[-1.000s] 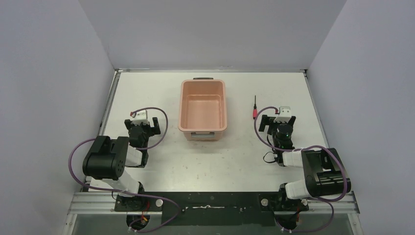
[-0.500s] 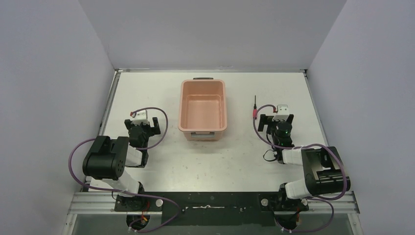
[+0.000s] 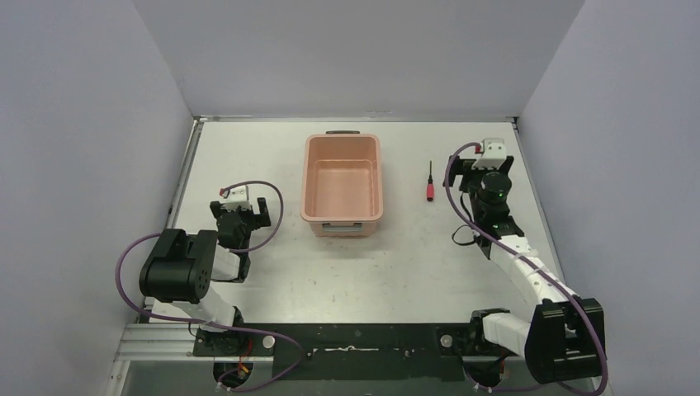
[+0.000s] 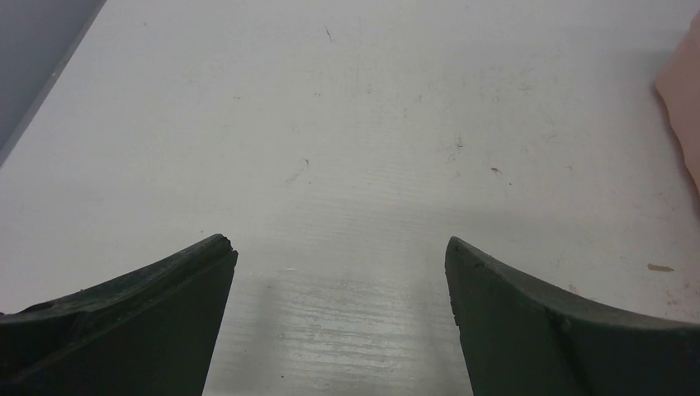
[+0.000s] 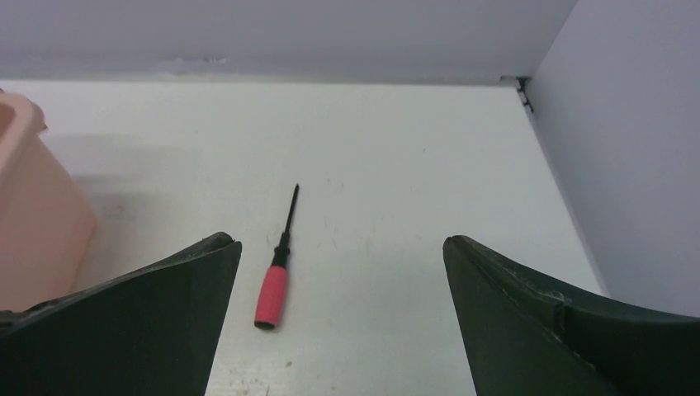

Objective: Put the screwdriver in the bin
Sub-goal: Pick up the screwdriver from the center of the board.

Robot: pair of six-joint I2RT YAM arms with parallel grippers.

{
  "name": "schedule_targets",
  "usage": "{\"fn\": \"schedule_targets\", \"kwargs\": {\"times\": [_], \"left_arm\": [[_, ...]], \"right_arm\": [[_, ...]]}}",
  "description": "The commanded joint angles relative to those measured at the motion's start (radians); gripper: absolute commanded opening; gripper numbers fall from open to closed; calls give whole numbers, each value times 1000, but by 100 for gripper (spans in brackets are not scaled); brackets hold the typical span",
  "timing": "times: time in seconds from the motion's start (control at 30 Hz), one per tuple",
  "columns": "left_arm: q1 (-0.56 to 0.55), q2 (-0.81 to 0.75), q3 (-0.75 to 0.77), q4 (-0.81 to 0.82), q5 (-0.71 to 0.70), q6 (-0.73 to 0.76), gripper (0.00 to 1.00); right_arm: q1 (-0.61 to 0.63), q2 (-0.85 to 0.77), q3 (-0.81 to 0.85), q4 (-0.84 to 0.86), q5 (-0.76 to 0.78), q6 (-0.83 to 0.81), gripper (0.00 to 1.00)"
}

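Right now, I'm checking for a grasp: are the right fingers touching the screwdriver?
Apart. The right wrist view shows the screwdriver lying flat on the table, with bare table visible between it and each of the open right fingers.

We count one screwdriver [image 5: 275,279], one bin [image 3: 342,138], one table [image 3: 396,264] and two grippers: left gripper [image 4: 340,252], right gripper [image 5: 340,247].

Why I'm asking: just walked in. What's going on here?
Nothing is held yet. The screwdriver lies on the table, right of the empty bin and apart from it. The right gripper is open close by, the screwdriver showing just ahead in its wrist view. The left gripper is open over the table left of the bin.
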Motion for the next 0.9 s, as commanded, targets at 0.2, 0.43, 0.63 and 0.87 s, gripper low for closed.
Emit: {"fn": "schedule_targets", "kwargs": {"times": [0.2,0.43,0.63,0.87], "left_arm": [[-1,-4,22,31,0,8,97],[-1,-4,23,31,0,8,97],[-1,-3,22,31,0,8,97],[-1,-4,22,31,0,8,97]], "right_arm": [[8,-17,476,-493,59,8,100],[8,69,792,-714,35,40,100],[8,167,1034,-867,45,51,100],[8,227,1155,-945,59,32,100]]}}
